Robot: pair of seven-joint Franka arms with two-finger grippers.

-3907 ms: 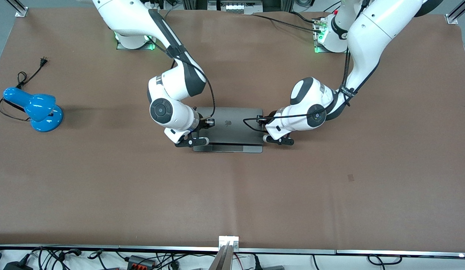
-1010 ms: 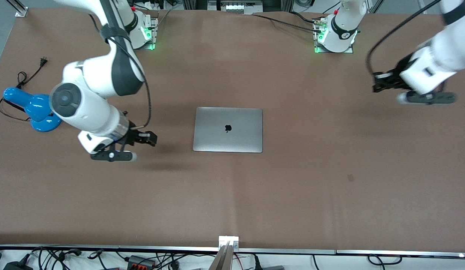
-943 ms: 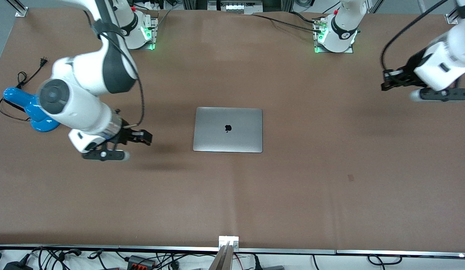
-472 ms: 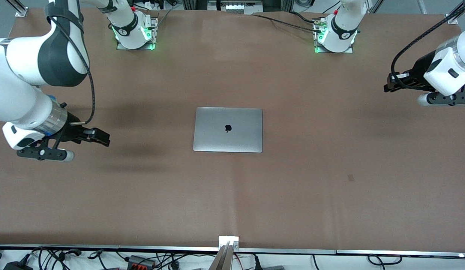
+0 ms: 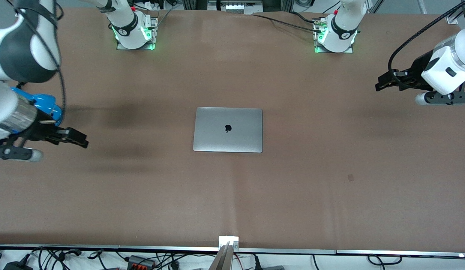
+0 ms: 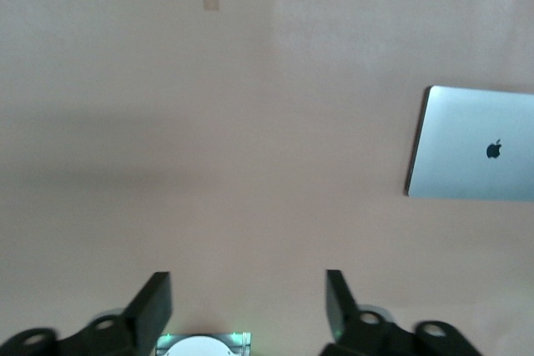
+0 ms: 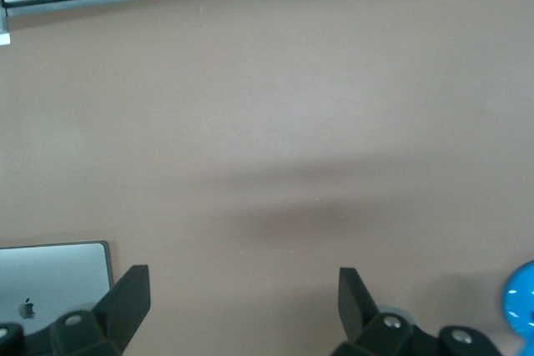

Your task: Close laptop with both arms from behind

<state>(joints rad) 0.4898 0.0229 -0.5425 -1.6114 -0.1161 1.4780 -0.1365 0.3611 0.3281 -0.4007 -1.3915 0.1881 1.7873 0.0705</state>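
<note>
The laptop (image 5: 227,129) lies shut and flat at the middle of the brown table, silver lid up with its black apple logo showing. It also shows in the left wrist view as the laptop (image 6: 476,156) and in the right wrist view as a corner of the laptop (image 7: 52,277). My left gripper (image 5: 382,82) hangs open over bare table toward the left arm's end, well apart from the laptop. In its own view the left gripper (image 6: 246,302) holds nothing. My right gripper (image 5: 80,139) is open over the table toward the right arm's end. In its own view the right gripper (image 7: 242,302) is empty too.
A blue desk lamp (image 5: 45,103) with a black cord stands at the right arm's end, partly hidden by that arm; the lamp (image 7: 521,298) also shows beside the right gripper. The two arm bases (image 5: 133,32) (image 5: 334,35) stand along the table's edge farthest from the front camera.
The laptop's lid has come down flat since the arms were on it. Both arms have swung away to their ends of the table. The left gripper has opened.
</note>
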